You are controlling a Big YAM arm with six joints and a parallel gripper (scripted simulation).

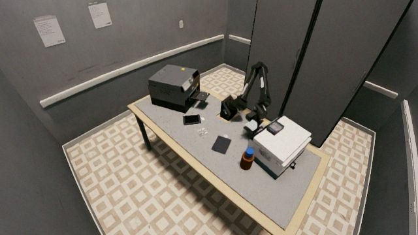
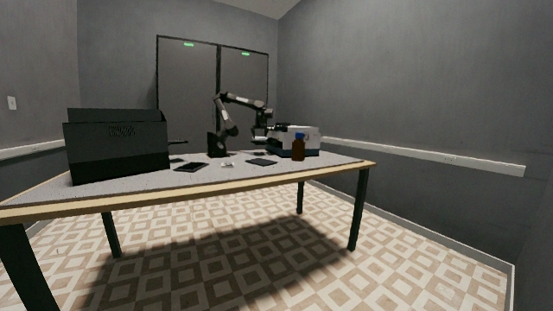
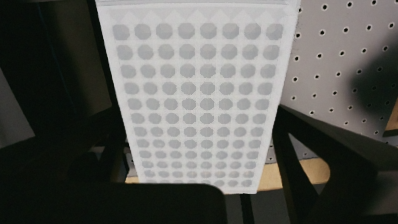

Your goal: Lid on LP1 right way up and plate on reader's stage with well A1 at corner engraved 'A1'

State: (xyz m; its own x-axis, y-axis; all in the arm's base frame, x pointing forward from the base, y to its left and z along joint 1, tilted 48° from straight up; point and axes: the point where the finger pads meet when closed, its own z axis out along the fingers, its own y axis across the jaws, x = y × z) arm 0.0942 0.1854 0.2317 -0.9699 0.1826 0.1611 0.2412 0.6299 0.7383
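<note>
The white plate (image 1: 251,125) (image 2: 259,138) (image 3: 197,60) lies lengthwise between the fingers, its rows of round wells facing the wrist camera. My gripper (image 3: 198,112) is shut on the plate's long sides and holds it just above the dispenser's dark stage (image 1: 249,132). I cannot tell whether the clear lid is on the plate. The white dispenser (image 1: 282,138) (image 2: 311,134) is beside the gripper. The dark reader (image 1: 173,86) (image 2: 117,147) is at the other end, its stage (image 1: 200,95) (image 2: 178,142) sticking out. Well A1's lettering is unreadable here.
An amber bottle (image 1: 246,161) (image 2: 298,151) with a blue cap stands upright near the dispenser. A black-framed position (image 1: 192,119) (image 2: 192,167) and a flat dark pad (image 1: 221,144) (image 2: 261,161) lie between the machines. Their names are too small to read.
</note>
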